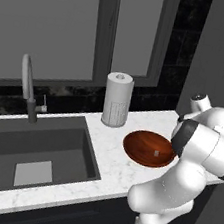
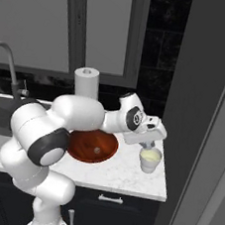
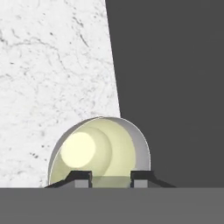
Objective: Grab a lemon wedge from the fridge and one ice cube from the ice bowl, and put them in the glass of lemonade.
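My gripper [image 2: 146, 145] hangs just above the glass of lemonade [image 2: 150, 160] at the counter's right end. In the hand view the glass of lemonade [image 3: 98, 146] lies straight below, pale yellow inside. The gripper [image 3: 111, 178] has its fingertips close together, with a small yellow-green piece, the lemon wedge [image 3: 111, 182], between them. The reddish-brown ice bowl [image 1: 130, 140] [image 2: 111, 143] sits left of the glass. A tiny pale ice cube [image 1: 156, 153] [image 2: 96, 149] lies in it. The grey fridge [image 2: 201, 95] rises right beside the glass, its inside hidden.
A white paper-towel roll [image 1: 117, 99] [image 2: 86, 83] stands behind the bowl by the window. The dark sink [image 1: 33, 148] and its faucet [image 1: 29, 87] take up the counter's left. The marble counter ends at the fridge wall [image 3: 175, 87].
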